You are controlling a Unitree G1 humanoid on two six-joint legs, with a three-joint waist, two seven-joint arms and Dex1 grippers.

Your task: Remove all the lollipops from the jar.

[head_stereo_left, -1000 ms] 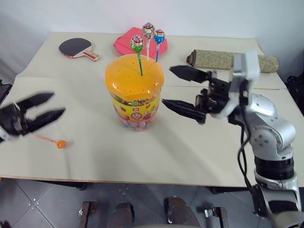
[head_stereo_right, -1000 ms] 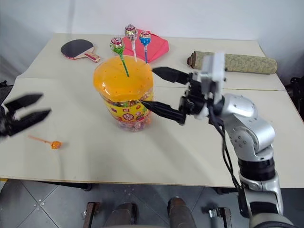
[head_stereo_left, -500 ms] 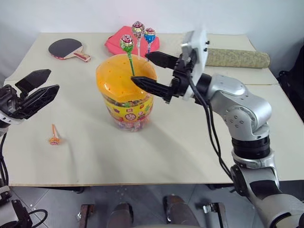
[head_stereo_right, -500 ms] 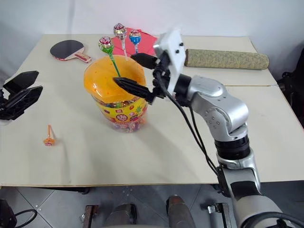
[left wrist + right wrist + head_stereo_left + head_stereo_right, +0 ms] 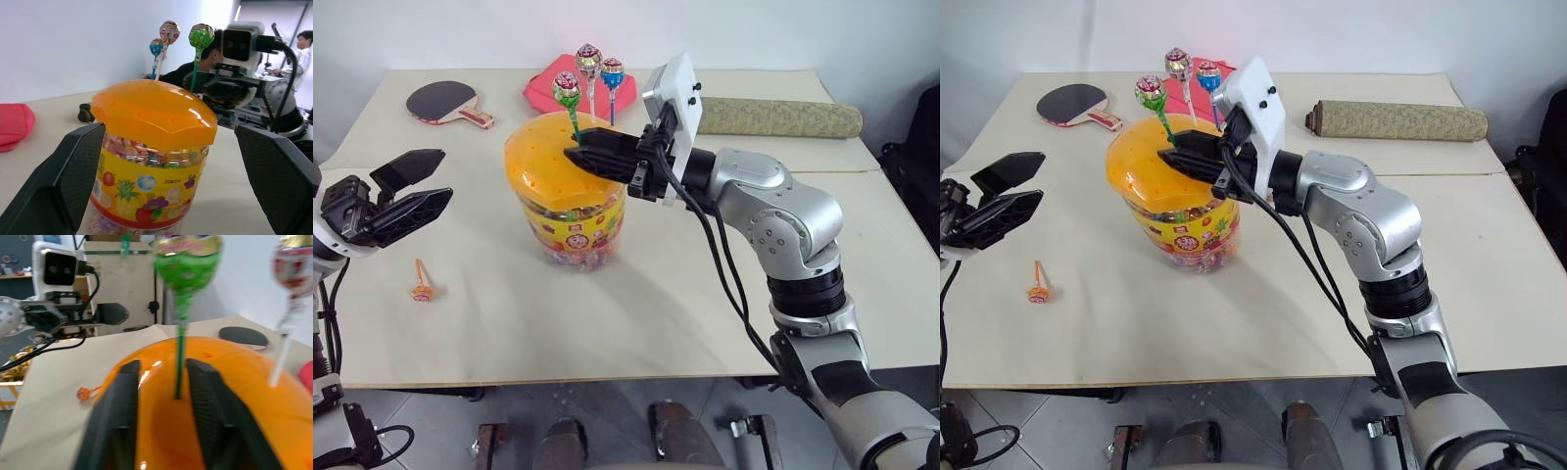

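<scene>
Right wrist view puts the green lollipop's (image 5: 185,257) stick between the right gripper's (image 5: 576,155) two fingers, just above the jar's (image 5: 576,186) orange lid. A second ago those fingers were spread wide off at the jar's 3 o'clock; now they have swung in over the dome and narrowed around the stick, though a sliver of gap shows on each side, so I can't call it a firm grip yet. That reads as the grasp for the second pull.

One orange lollipop (image 5: 421,290) already lies on the table (image 5: 705,294) at the jar's 8 o'clock. The pink one (image 5: 588,57) and blue one (image 5: 612,72) stand in the lid at 12 o'clock, so three remain.

The right arm reaches across from 3 o'clock, forearm near level, fingers pointing to 9 o'clock. The left gripper (image 5: 423,186) hovers at the jar's 9 o'clock, spread wide and empty, having edged closer. Beyond lie a paddle (image 5: 450,100), a red cloth (image 5: 548,90) and a rolled mat (image 5: 773,117).
</scene>
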